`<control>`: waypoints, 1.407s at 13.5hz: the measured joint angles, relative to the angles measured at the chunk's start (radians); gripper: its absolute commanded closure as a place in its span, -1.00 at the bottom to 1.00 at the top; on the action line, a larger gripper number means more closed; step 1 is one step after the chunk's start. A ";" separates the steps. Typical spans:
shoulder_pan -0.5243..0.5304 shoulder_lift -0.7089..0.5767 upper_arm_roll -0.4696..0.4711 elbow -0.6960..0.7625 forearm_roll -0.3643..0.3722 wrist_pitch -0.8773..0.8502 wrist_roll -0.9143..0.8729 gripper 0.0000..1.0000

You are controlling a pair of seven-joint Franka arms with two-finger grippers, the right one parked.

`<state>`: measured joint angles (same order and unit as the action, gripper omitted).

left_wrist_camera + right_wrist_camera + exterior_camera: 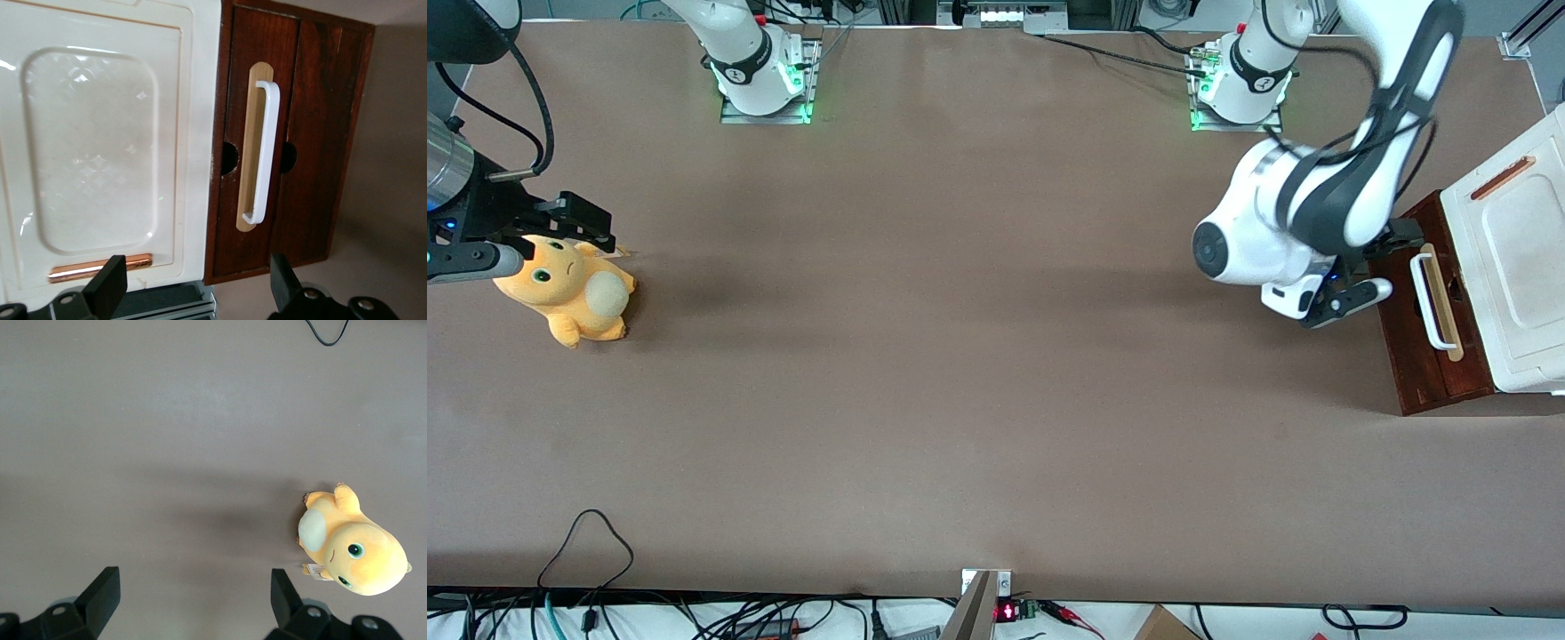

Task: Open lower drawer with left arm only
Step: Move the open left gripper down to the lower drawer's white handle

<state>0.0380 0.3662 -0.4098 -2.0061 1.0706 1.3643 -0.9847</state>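
Roughly in order, from the parked arm's end of the table toward the working arm's:
Soft toy: orange plush animal (569, 298), well apart from the work.
Claw: black two-finger gripper (193, 283) on the glossy white left arm (1280, 231), fingers spread wide, holding nothing, just in front of the drawer.
Drawer: dark reddish-brown wooden lower drawer (1423, 347), shut, under the white cabinet top (1516, 258).
Hold: white bar handle (263, 153), probably rigid and smooth; grasp mid-bar, pull straight.

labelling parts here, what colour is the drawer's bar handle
White, on a pale wood strip; the handle shows best in the left wrist view, with the open tool hovering near it.
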 measured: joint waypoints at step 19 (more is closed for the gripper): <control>0.039 0.211 0.121 -0.126 0.359 0.013 -0.175 -0.76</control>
<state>0.0771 0.5774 -0.2890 -2.1325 1.4292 1.3771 -1.1599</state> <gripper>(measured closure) 0.097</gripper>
